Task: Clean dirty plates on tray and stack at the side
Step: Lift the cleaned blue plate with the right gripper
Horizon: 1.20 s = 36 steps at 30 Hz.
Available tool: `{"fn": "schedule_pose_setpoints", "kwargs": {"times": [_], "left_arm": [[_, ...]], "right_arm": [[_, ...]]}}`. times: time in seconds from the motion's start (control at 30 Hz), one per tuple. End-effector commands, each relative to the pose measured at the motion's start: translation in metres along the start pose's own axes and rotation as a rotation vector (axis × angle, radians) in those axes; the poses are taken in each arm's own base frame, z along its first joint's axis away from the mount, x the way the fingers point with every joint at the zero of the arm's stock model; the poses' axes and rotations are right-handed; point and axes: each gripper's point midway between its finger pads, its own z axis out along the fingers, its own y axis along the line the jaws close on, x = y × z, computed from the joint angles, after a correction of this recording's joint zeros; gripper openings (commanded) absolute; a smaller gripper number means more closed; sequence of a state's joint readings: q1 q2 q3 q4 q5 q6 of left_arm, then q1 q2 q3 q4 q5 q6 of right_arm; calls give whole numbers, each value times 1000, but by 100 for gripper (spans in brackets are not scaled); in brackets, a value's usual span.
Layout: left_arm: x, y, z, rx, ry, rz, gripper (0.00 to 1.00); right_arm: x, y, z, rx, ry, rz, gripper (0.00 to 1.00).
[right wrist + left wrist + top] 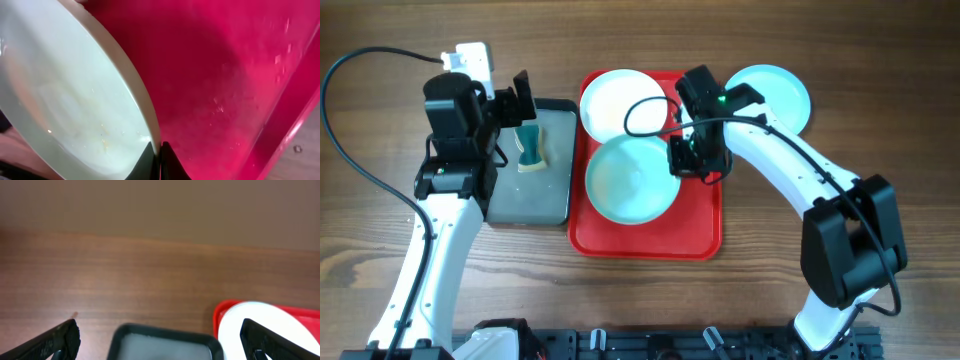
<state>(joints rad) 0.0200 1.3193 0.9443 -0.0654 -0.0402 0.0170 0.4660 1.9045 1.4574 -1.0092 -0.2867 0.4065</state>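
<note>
The right gripper (690,158), jaws clamped on the rim of the aqua plate (628,182) above the red tray (700,235), seemingly carries it toward the grey tray, while the left gripper (520,100) hovers, jaws apart, near the sponge (529,150).
</note>
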Motion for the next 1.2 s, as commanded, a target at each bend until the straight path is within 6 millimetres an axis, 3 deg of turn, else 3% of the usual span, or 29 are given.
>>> {"fn": "schedule_pose_setpoints", "kwargs": {"times": [0.0,0.13,0.23,0.47,0.57,0.73,0.83,1.17], "left_arm": [[-23,17,-3,-60,-79,-24,100],[-28,43,-5,-114,-102,-48,100],[-28,60,-6,-150,-100,-63,100],[-27,66,-7,-163,-98,-68,100],[-24,66,-6,-164,-88,-69,100],[-24,66,-6,-164,-85,-69,100],[-20,66,-6,-164,-69,-69,100],[-20,66,-6,-164,-69,-69,100]], "right_arm": [[-26,24,-32,-48,-126,-68,4],[-42,44,-32,-75,-210,-89,5],[-51,70,-31,-75,-296,-136,5],[-69,138,-28,-123,-507,-217,5],[-83,171,-11,-156,-607,-241,4],[-100,178,6,-104,-707,-268,5],[-113,183,-5,-51,-811,-356,4],[-129,192,-28,102,-952,-638,4]]}}
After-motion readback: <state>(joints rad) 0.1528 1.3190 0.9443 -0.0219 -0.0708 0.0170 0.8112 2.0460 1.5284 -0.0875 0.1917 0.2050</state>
